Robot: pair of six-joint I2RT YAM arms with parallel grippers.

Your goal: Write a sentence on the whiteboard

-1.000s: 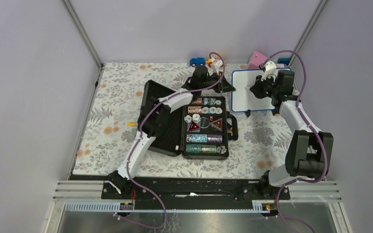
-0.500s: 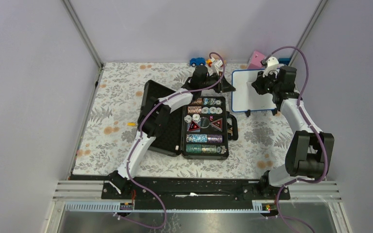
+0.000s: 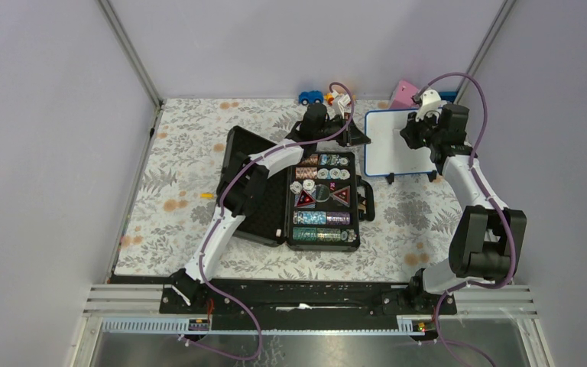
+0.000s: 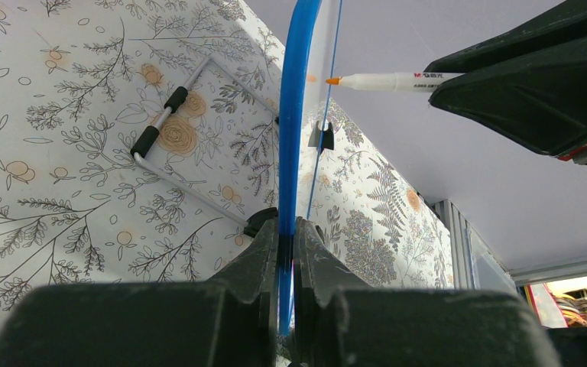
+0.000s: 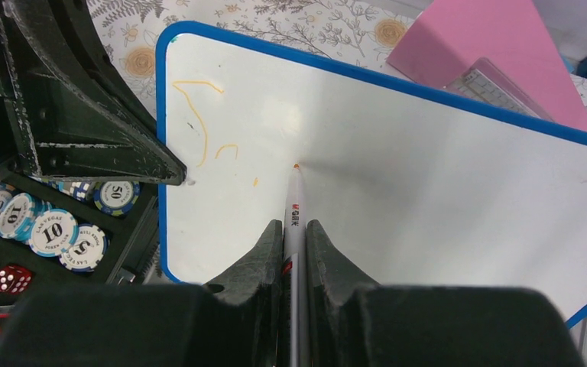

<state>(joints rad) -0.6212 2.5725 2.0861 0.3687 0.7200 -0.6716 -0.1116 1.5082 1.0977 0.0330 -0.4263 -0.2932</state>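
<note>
Board (image 3: 392,149) is far right on the desk (image 3: 183,153), up on its feet and tilted, just right of the open chip case (image 3: 322,200). Pink wedge (image 5: 489,53) sits right behind its far edge.

Left tool (image 4: 287,229) is clenched on the board's blue frame at the left edge, one finger on each side. That wrist view looks at the board edge-on.

Right tool (image 5: 294,228) is clamped on a marker (image 5: 293,200), barrel running straight out between the fingers. Orange tip is at the white face, left of centre. In the left wrist view it looks just off the face, but I can't confirm it.

Writing (image 5: 199,126): a few pale orange strokes near the edge the left tool holds. One long hooked line, a short arc beside it, a small dash just left of the tip. Not readable as letters.

Poker chips (image 5: 50,229) lie in the case, near that same edge. Right arm reaches in from the board's right side, left arm crosses over the case.
</note>
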